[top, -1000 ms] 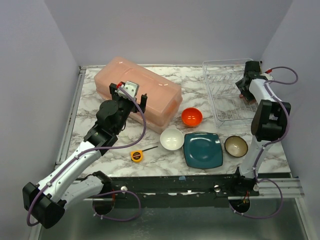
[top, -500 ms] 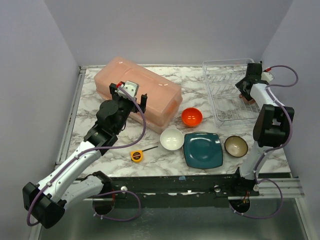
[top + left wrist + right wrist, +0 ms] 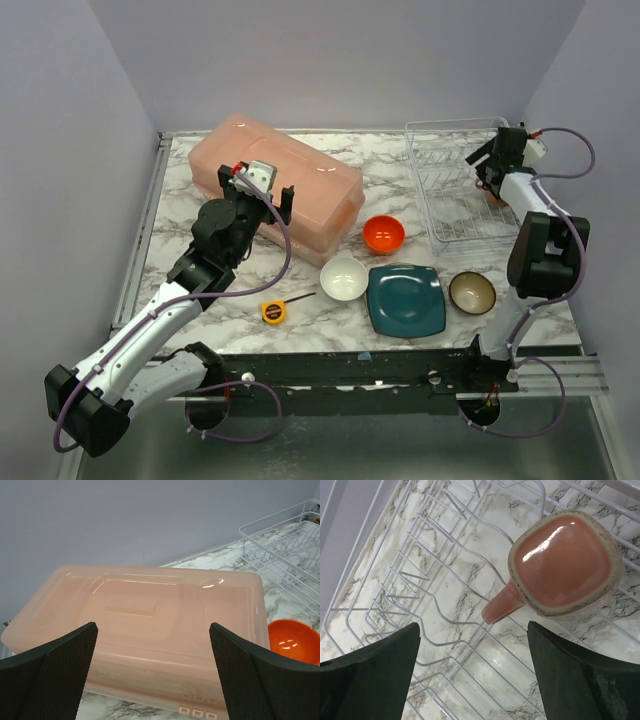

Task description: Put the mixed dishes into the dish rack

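Observation:
The pinkish mug [image 3: 562,562] lies mouth-down in the white wire dish rack [image 3: 435,600], its handle [image 3: 502,605] pointing to the back left. My right gripper [image 3: 472,627] hangs open just above it, and neither finger touches the mug. From above, the right gripper [image 3: 495,162] is over the far right side of the dish rack [image 3: 450,190]. On the table sit an orange bowl [image 3: 383,233], a white bowl [image 3: 343,278], a teal square plate [image 3: 405,299] and a tan bowl [image 3: 471,292]. My left gripper [image 3: 262,190] is open and empty in front of the tub.
A big pink plastic tub [image 3: 275,185] lies upside down at the back left and fills the left wrist view [image 3: 150,615]. A yellow tape measure [image 3: 273,311] lies near the front edge. The walls stand close behind and beside the rack.
My right gripper has opened wider, let go of the mug and drawn back a little toward the far right. The left arm has not moved.

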